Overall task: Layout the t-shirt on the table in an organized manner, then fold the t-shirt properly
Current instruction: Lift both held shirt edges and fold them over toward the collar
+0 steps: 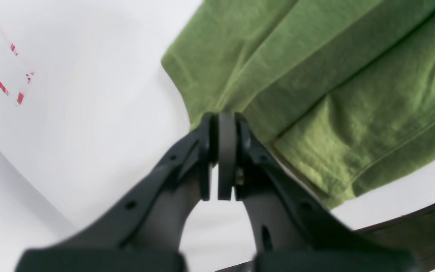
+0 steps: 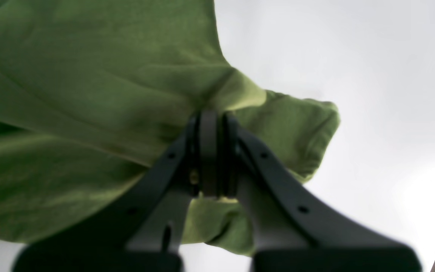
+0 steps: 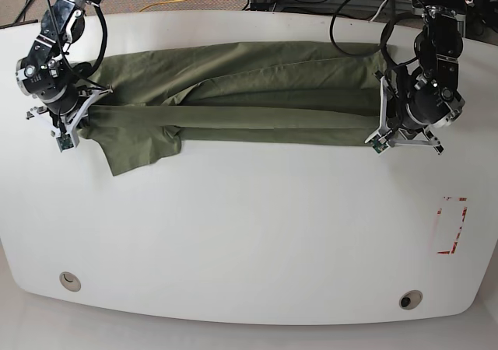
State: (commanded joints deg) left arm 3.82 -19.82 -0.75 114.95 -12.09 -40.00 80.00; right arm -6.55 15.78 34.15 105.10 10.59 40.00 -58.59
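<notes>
With the t-shirt [image 3: 233, 93] stretched along the desk's [image 3: 249, 233] far edge, left claw [image 1: 223, 124] and right claw [image 2: 212, 121] each clamped on opposite ends, uneven pulling could slip a pinch and bunch it.

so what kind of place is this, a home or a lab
Most likely a robotics lab or test bench, not a home. Two robot arms, the left claw and right claw, hold a t-shirt over a bare white table marked with a red tape rectangle, and loose cables run behind it.
</notes>
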